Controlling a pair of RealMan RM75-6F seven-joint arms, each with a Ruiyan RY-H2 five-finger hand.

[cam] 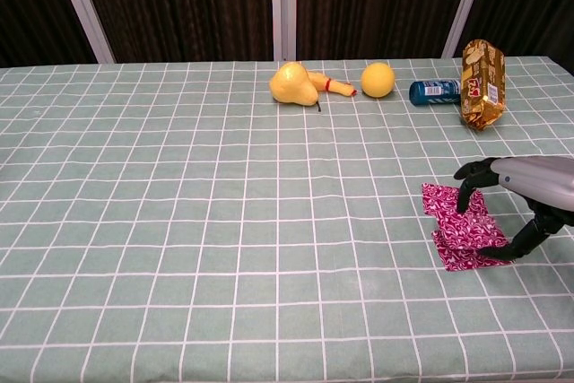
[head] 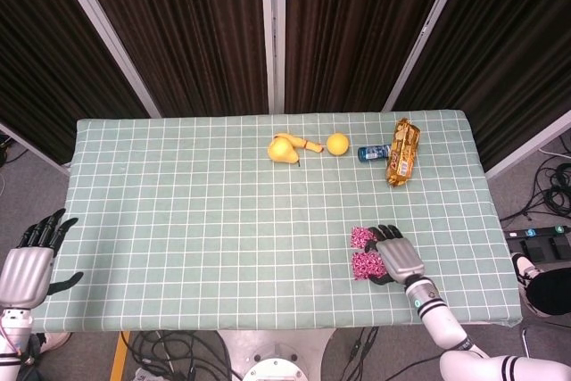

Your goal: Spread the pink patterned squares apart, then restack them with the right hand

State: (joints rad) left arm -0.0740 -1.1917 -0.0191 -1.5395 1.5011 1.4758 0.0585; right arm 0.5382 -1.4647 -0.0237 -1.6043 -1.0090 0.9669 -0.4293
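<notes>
Right hand (cam: pixel 525 199) moving palm-down over the pink patterned squares (cam: pixel 460 224), sliding one toward the robot, fingers (cam: pixel 465 193) curled down so the dark tips touch the top of the cloth, thumb reaching the near-right corner of the lower piece. Pressing on them rather than lifting, far as the chest view goes; can't really tell if anything is pinched between thumb and fingers. Same hand in the head view (head: pixel 398 258), covering the right part of the pink pile (head: pixel 363 253).

Squares bunched together and overlapping, upper one skewed a bit over the lower one, flat on the green checked tablecloth (cam: pixel 179 221). Hard to say how many layers in there. Sitting well in front of the blue can (cam: pixel 435 91), toward the robot's edge of the table, slightly to its right.

Using that blue can as the anchor for everything else: lying on its side near the far edge. Gold snack bag (cam: pixel 482 72) just right of the can, nearly touching it. Yellow round fruit, lemon or orange-ish (cam: pixel 378 80), a little left of the can. Yellow pear (cam: pixel 293 84) further left again, with a small banana-looking thing with a red end (cam: pixel 326 83) tucked against it on the can's side.

Left hand (head: pixel 28 262) way off to the can's far left, off the table edge and lower down, fingers spread, holding nothing. Only visible from the head camera.
</notes>
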